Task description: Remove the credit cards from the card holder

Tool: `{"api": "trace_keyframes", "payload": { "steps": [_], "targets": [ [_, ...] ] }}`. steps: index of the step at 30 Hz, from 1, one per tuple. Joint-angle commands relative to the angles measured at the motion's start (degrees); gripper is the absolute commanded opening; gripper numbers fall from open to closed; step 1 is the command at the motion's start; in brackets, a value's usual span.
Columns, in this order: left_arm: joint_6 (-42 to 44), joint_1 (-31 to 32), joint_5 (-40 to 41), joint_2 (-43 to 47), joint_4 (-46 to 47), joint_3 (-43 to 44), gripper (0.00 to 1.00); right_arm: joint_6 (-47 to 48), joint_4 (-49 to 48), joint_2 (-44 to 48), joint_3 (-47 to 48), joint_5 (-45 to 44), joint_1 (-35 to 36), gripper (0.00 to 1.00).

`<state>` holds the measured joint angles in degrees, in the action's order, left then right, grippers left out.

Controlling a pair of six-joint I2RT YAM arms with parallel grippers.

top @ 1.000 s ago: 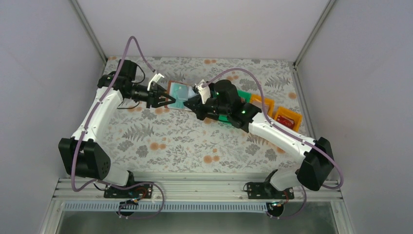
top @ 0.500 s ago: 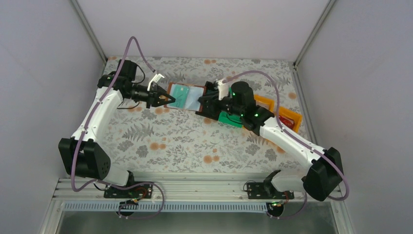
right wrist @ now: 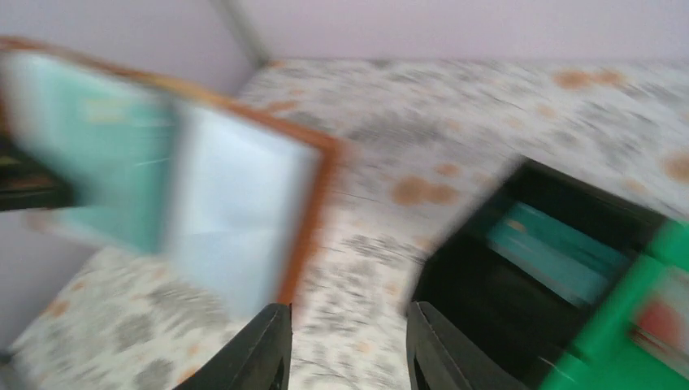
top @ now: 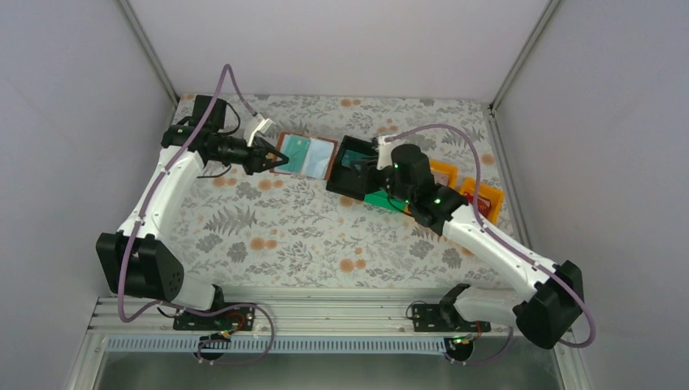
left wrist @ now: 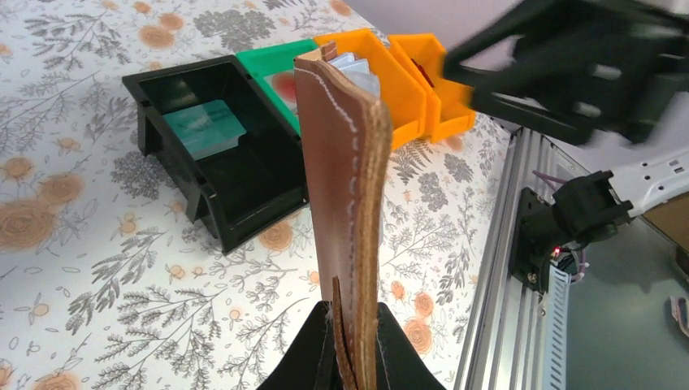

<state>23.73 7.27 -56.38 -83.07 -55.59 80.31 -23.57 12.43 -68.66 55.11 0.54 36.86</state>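
Left wrist view showed the left tool (left wrist: 353, 333) clenched on the card holder (left wrist: 341, 179), pinching its lower edge and holding it upright off the surface (left wrist: 97, 244). The brown leather back faced the camera edge-on, with pale plastic sleeves showing at the top.

From above, the holder hung open just beside that tool. One teal card (top: 295, 152) sat in the half nearer the tool, and the other half was pale blue-grey.

The right tool (right wrist: 348, 341) was released: its two fingers (right wrist: 264, 349) stood apart with nothing between them, touching nothing. It hovered over the near edge of the black bin (left wrist: 244, 211), though that view was badly blurred.

A second teal card (left wrist: 203, 128) lay flat on the floor of the black bin.

Four bins stood in a touching row on the surface: one black, one green bin (left wrist: 268, 61) and two orange bins (left wrist: 406, 97). Something reddish showed in the green bin, too unclear to name. A red patch (top: 479, 201) also showed in the orange bin farthest right, partly hidden by the right arm.

Two teal cards could be counted with certainty. The pale things in the holder were plastic sleeves, not cards.
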Motion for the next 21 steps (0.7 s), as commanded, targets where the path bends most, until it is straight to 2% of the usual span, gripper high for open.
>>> {"api": "trace_keyframes", "payload": {
  "steps": [1,3,5,8,12,21],
  "targets": [
    [-2.1,0.2,1.0,1.0,2.3,0.3,0.02,10.2,-9.4,2.2,2.9,5.8,8.4,0.39],
    [-1.9,0.2,0.4,1.0,2.2,0.4,0.02,10.6,-16.4,0.3,2.4,20.1,8.7,0.43],
    [-0.8,0.2,-2.1,0.9,1.2,0.6,0.02,8.0,-21.3,-3.4,3.1,27.9,8.7,0.41],
    [1.8,0.2,-7.8,1.0,-1.4,1.8,0.02,4.9,-23.7,-8.3,4.7,30.6,7.1,0.33],
    [3.6,0.2,-10.5,1.6,-2.7,2.4,0.02,-3.0,-34.7,-10.2,0.7,35.8,2.3,0.31],
    [11.2,0.3,-19.1,1.3,-9.1,3.8,0.02,-3.9,-35.1,-15.0,4.7,39.5,2.2,0.31]
  ]
}}
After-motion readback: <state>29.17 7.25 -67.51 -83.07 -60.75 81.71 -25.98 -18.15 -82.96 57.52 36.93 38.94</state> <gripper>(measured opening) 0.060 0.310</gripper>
